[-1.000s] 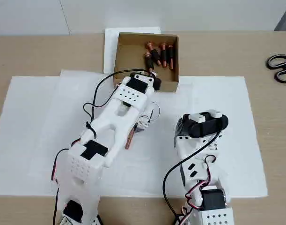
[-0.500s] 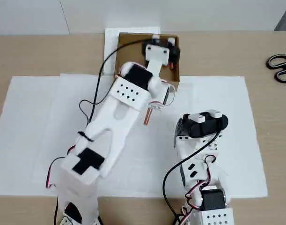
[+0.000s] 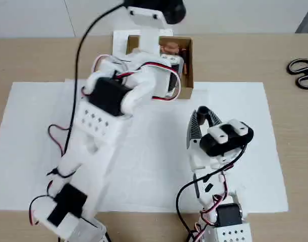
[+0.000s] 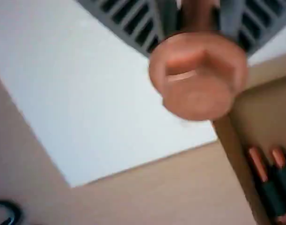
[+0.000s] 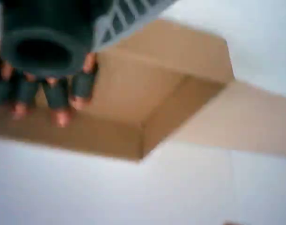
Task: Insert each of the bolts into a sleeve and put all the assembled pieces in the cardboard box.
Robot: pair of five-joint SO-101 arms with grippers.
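The open brown cardboard box (image 3: pixel 189 65) stands at the far edge of the white paper sheet (image 3: pixel 254 151) on the light wooden table (image 3: pixel 33 55). Inside it lie assembled pieces (image 5: pixel 56 96), each a copper bolt in a dark sleeve. Four can be counted side by side in the right wrist view, though one is partly hidden. In the high view the left arm covers most of them.

The left gripper (image 4: pixel 199 18) is up over the box, its grey ribbed jaws clamped on the shank of one loose copper bolt (image 4: pixel 199 75) with a broad round head. The bolt hangs close to the box's wall.

The right gripper (image 3: pixel 200 121) sits above the paper, short of the box, and pinches one dark hollow cylindrical sleeve (image 5: pixel 37 51), its open end facing the camera.

One pair of black-handled scissors (image 3: pixel 302 70) lies at the table's right edge.
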